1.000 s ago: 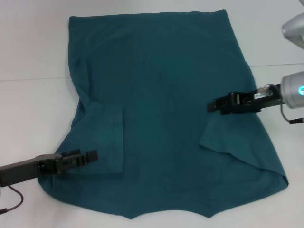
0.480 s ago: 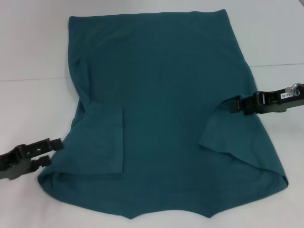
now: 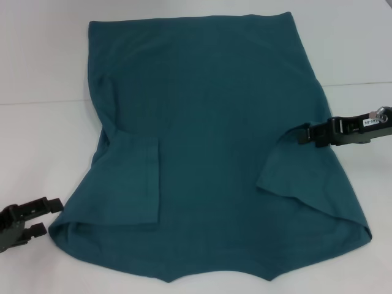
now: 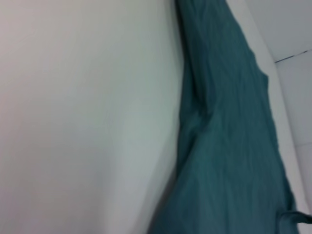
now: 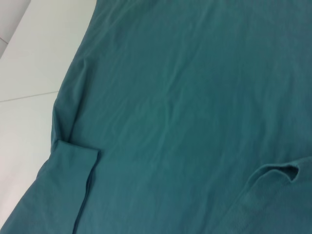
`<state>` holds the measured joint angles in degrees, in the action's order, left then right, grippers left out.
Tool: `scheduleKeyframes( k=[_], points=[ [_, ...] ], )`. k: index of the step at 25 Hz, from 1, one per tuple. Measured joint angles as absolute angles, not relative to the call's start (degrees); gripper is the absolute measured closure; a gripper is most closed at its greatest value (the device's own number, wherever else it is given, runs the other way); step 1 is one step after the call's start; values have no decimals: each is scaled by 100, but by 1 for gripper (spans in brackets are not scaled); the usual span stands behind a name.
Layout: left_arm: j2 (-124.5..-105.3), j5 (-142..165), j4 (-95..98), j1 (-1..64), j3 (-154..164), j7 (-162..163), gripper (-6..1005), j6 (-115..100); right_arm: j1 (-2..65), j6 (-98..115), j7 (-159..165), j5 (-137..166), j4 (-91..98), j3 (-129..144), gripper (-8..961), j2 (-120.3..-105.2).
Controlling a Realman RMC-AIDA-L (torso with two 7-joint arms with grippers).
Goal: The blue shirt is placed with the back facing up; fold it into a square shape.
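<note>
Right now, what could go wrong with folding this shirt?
1. Both sleeves of the shirt are folded in unevenly, so the final square may come out lopsided.
2. The left tool is off the cloth on the table and must reach back in; it could bunch the hem.
3. The right tool is at the shirt's edge and might drag the right sleeve fold open.

Both grippers are black and blocky. The left gripper (image 3: 43, 215), just beside the shirt's (image 3: 208, 141) near left corner, has two flat fingers. The right gripper (image 3: 302, 134), at the shirt's right edge, has a small white label and a silver metal bit behind it.
</note>
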<state>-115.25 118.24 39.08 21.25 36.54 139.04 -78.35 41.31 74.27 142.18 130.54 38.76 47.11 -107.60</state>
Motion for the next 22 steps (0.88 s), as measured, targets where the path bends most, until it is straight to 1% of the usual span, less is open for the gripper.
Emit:
scheduleKeyframes(
  k=[5,22],
  points=[
    [-11565,11863,3872,2205,3684,13609,126,-7554,4131,7409,14211,13055,3877,4710,389,-10775],
    [-11571,12092,3577,2387,3739,13473,126,-7180,4106,7360,14203,13061,3876,4688,397,-10788]
  ],
)
